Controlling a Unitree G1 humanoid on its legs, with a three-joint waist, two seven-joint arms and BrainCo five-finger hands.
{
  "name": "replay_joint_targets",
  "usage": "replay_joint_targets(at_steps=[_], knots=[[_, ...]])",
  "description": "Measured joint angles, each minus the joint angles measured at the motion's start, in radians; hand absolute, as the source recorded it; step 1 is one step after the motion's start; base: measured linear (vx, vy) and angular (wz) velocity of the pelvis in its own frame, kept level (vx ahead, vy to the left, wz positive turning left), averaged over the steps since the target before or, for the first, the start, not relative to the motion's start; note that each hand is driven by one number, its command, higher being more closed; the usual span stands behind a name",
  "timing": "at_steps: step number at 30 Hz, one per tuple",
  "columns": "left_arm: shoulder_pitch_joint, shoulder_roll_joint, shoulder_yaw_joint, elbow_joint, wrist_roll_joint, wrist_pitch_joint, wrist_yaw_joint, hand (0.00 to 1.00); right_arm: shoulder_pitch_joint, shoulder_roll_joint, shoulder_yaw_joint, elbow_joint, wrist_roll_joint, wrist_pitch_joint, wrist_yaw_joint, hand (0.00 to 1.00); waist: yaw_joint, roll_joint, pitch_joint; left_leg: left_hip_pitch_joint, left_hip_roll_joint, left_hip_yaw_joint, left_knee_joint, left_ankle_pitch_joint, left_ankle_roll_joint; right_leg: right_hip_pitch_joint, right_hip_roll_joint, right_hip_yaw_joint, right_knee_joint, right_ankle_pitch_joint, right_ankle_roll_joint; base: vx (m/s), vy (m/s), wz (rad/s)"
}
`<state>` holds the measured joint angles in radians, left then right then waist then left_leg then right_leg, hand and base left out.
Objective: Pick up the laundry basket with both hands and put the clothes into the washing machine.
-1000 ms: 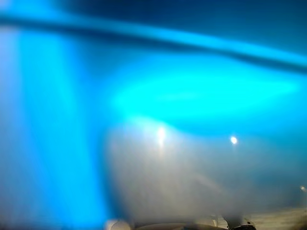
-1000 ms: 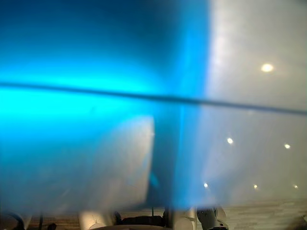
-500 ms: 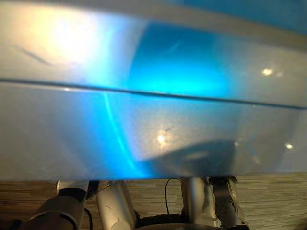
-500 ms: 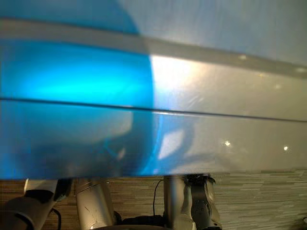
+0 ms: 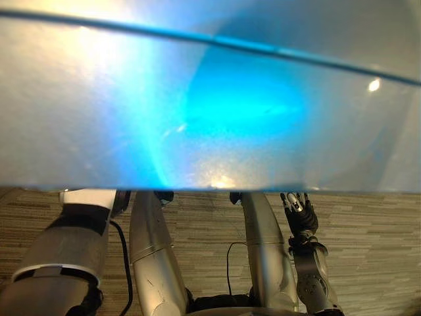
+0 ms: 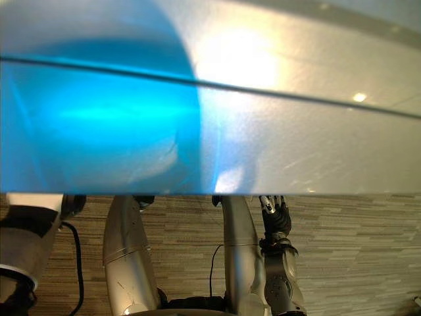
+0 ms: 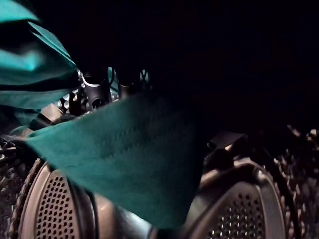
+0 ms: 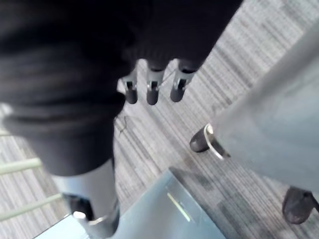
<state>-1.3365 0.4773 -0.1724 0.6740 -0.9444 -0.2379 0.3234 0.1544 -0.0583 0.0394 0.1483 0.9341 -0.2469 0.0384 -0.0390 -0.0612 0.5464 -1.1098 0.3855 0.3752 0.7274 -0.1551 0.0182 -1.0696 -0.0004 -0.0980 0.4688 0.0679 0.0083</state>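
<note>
The washing machine's (image 5: 210,118) silver casing, lit with a blue sheen, spans the upper part of both eye views. My left forearm (image 5: 66,243) reaches up out of sight past its lower edge. In the left wrist view my left hand (image 7: 94,92) is inside the dark perforated drum (image 7: 55,209), with a teal cloth (image 7: 134,154) draped in front of it and more teal cloth (image 7: 30,69) beside it. My right hand (image 5: 299,210) hangs open and empty over the floor beside the machine, its fingers (image 8: 152,92) straight.
Striped wood-look floor (image 5: 368,230) lies below the machine. In the right wrist view my grey leg and dark feet (image 8: 202,139) show, with a pale blue box-like thing (image 8: 169,209) on the floor nearby.
The camera has tilted down: the machine's surface has slid up the picture and more floor shows. My right hand now shows low beside the machine.
</note>
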Motion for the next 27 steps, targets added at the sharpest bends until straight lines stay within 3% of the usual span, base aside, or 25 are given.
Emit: replay_joint_targets(at_steps=[4, 6, 8, 9, 10, 13, 15, 18, 20, 21, 22, 25, 27], knots=[[-0.026, 0.013, -0.056, 0.048, 0.001, 0.010, -0.022, 0.00, 0.000, 0.001, -0.003, 0.005, 0.002, -0.006, 0.005, 0.00, -0.001, 0.000, 0.000, -0.001, 0.002, 0.009, 0.015, -0.007, 0.010, -0.001, -0.001, 0.012, 0.000, 0.009, 0.006, -0.02, -0.001, -0.07], [-0.047, 0.035, -0.105, 0.084, 0.077, 0.038, -0.054, 0.00, 0.000, 0.000, -0.007, 0.012, 0.002, -0.005, 0.006, 0.00, -0.001, 0.000, 0.000, -0.002, 0.002, 0.013, 0.016, -0.008, 0.013, -0.003, -0.001, 0.016, -0.003, 0.008, 0.007, -0.01, -0.003, -0.02], [-0.068, 0.080, -0.202, 0.113, 0.408, 0.097, -0.096, 0.00, 0.000, -0.005, -0.027, 0.027, 0.002, 0.000, 0.014, 0.00, 0.000, 0.000, 0.000, -0.008, 0.001, 0.016, 0.017, -0.010, 0.016, -0.009, -0.003, 0.015, -0.002, 0.007, 0.008, -0.01, -0.017, 0.06], [-0.075, 0.090, -0.222, 0.121, 0.501, 0.109, -0.110, 0.00, 0.000, -0.008, -0.031, 0.026, 0.002, 0.003, 0.020, 0.00, 0.000, 0.000, 0.000, -0.009, 0.000, 0.016, 0.016, -0.014, 0.022, -0.009, -0.002, 0.016, -0.008, 0.006, 0.011, 0.00, -0.014, 0.05], [-0.079, 0.098, -0.239, 0.139, 0.673, 0.126, -0.132, 0.00, 0.000, -0.018, -0.029, 0.023, 0.002, 0.009, 0.038, 0.00, 0.000, -0.001, 0.000, -0.009, 0.001, 0.016, 0.010, -0.014, 0.022, 0.000, -0.002, 0.017, -0.030, 0.010, 0.016, 0.00, 0.000, 0.00], [-0.080, 0.119, -0.355, 0.152, 1.070, 0.178, -0.123, 0.00, -0.001, -0.031, -0.017, 0.018, 0.002, 0.018, 0.084, 0.00, 0.001, -0.001, 0.000, -0.005, -0.003, 0.016, 0.006, -0.014, 0.024, 0.017, -0.003, 0.018, -0.051, 0.023, 0.027, 0.00, 0.000, 0.00], [-0.077, 0.116, -0.371, 0.155, 1.282, 0.204, -0.122, 0.00, -0.002, -0.030, 0.001, -0.007, 0.008, 0.018, 0.104, 0.00, 0.001, -0.001, 0.000, 0.000, -0.007, 0.023, 0.007, -0.010, 0.045, 0.022, -0.005, 0.019, -0.049, 0.028, 0.033, 0.04, 0.012, 0.03], [-0.058, 0.092, -0.379, 0.155, 1.338, 0.234, -0.123, 0.00, -0.021, -0.027, 0.017, -0.037, 0.008, 0.018, 0.115, 0.00, 0.001, -0.002, -0.001, 0.019, -0.018, 0.030, 0.004, -0.009, 0.053, 0.035, -0.015, 0.021, -0.046, 0.027, 0.034, 0.04, 0.009, 0.06], [-0.033, 0.094, -0.374, 0.164, 1.491, 0.250, -0.137, 0.00, -0.022, -0.028, 0.016, -0.067, 0.007, 0.018, 0.117, 0.00, 0.000, -0.003, -0.002, 0.039, -0.023, 0.044, -0.004, -0.014, 0.060, 0.046, -0.018, 0.033, -0.049, 0.027, 0.034, 0.03, 0.003, -0.02], [-0.023, 0.093, -0.367, 0.164, 1.502, 0.252, -0.150, 0.00, -0.022, -0.028, 0.017, -0.075, 0.007, 0.018, 0.117, 0.00, -0.004, -0.003, -0.002, 0.046, -0.027, 0.047, -0.013, -0.014, 0.060, 0.054, -0.020, 0.036, -0.059, 0.029, 0.036, 0.00, 0.000, 0.00], [-0.018, 0.093, -0.362, 0.164, 1.494, 0.252, -0.150, 0.00, -0.022, -0.028, 0.017, -0.077, 0.007, 0.018, 0.117, 0.00, -0.006, -0.004, -0.002, 0.050, -0.029, 0.048, -0.018, -0.014, 0.060, 0.059, -0.020, 0.036, -0.066, 0.030, 0.038, 0.00, 0.000, 0.00], [0.008, 0.024, -0.215, 0.247, 1.401, 0.259, -0.150, 0.00, -0.022, -0.023, 0.013, -0.078, 0.007, 0.018, 0.113, 0.00, -0.015, -0.004, -0.002, 0.093, -0.039, 0.060, -0.051, -0.014, 0.060, 0.100, -0.022, 0.043, -0.101, 0.035, 0.044, 0.02, -0.005, -0.01], [0.026, -0.008, -0.171, 0.285, 1.239, 0.288, -0.157, 0.00, -0.021, -0.021, 0.013, -0.079, 0.006, 0.023, 0.110, 0.00, -0.017, -0.005, -0.003, 0.121, -0.041, 0.066, -0.066, -0.014, 0.057, 0.127, -0.022, 0.046, -0.121, 0.036, 0.045, 0.04, -0.019, -0.02]])
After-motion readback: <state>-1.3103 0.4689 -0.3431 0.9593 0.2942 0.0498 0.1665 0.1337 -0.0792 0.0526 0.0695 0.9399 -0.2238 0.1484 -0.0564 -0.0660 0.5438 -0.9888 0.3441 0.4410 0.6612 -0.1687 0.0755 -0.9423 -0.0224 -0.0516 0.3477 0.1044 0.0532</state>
